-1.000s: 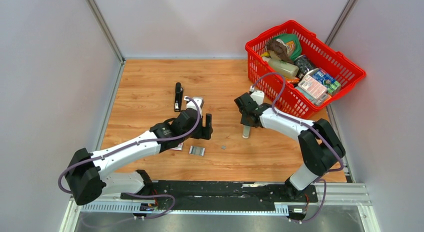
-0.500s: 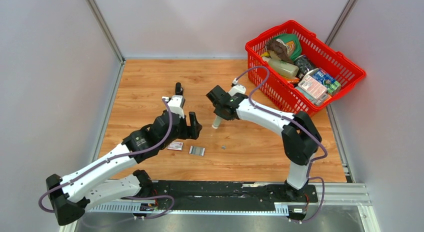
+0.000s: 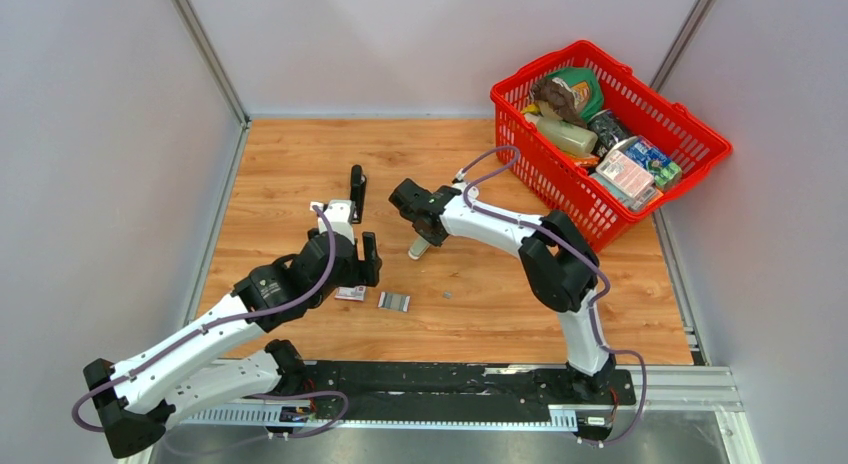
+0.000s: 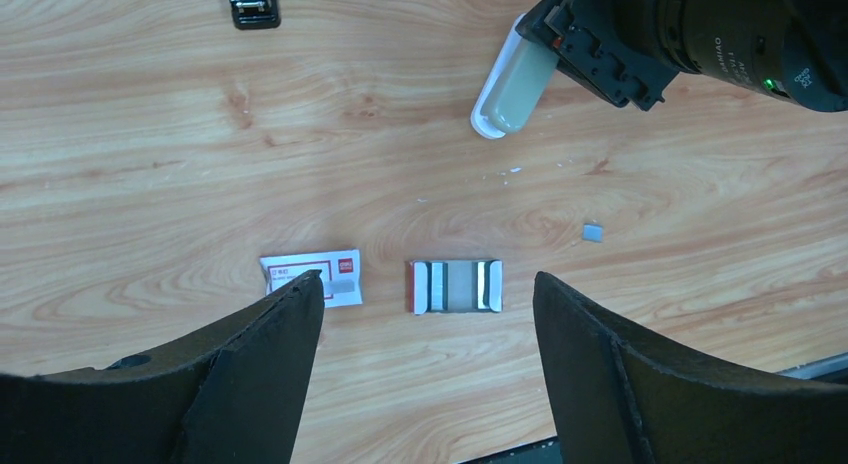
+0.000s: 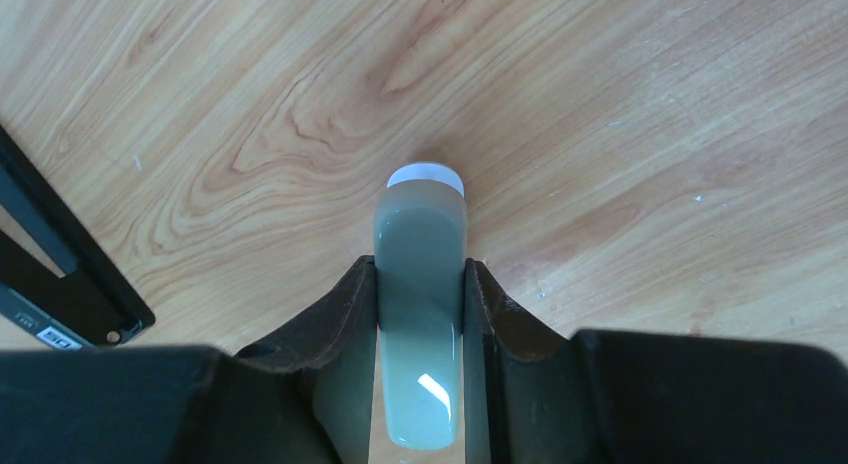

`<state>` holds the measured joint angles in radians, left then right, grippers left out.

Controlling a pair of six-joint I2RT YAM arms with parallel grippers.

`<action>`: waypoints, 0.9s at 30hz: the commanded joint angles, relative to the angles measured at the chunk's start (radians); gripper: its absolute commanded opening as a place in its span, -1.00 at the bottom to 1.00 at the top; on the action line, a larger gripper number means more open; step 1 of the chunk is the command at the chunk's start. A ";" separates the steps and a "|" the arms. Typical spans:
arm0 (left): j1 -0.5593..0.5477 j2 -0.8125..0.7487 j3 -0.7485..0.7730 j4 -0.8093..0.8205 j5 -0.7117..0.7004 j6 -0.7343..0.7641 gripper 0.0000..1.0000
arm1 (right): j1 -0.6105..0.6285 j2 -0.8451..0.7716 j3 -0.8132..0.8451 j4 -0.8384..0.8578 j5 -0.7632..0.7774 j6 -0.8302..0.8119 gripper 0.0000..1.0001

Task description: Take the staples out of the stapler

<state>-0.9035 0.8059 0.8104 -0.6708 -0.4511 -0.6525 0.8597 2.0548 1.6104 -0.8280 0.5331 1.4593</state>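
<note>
Top external view: the left hand [image 3: 362,262] is wide open and empty. The small black stapler [image 3: 356,190] lies on the wooden surface [image 3: 280,164] just past it, long side pointing away. The right hand [image 3: 421,233] is full, pinching a pale grey tube [image 3: 417,250], so the left looks handier.

Grey tube [image 5: 420,274] carried leftward, left hand [image 4: 428,280] drawn back

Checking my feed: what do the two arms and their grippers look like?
Both match: the left arm and right arm have white shells, black joints and a purple cable looped alongside. Gripper fingers are matte black wedges. The right wrist shows white lettering and a green light.
</note>
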 commanded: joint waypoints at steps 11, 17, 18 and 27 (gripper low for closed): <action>-0.005 0.021 0.065 -0.049 -0.038 0.007 0.67 | 0.009 0.039 0.077 -0.010 0.076 0.039 -0.25; -0.005 0.056 0.091 -0.047 -0.052 0.025 0.80 | 0.013 -0.008 0.065 0.018 0.088 -0.007 0.07; -0.005 0.061 0.093 -0.047 -0.055 0.030 0.83 | 0.012 -0.012 0.066 0.020 0.088 -0.013 0.08; -0.005 0.087 0.130 0.013 -0.008 0.131 0.92 | 0.012 -0.206 -0.024 0.089 0.103 -0.183 0.33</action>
<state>-0.9035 0.8742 0.8803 -0.7128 -0.4828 -0.6079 0.8673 2.0220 1.6272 -0.8078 0.5724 1.3830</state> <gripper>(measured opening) 0.958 0.639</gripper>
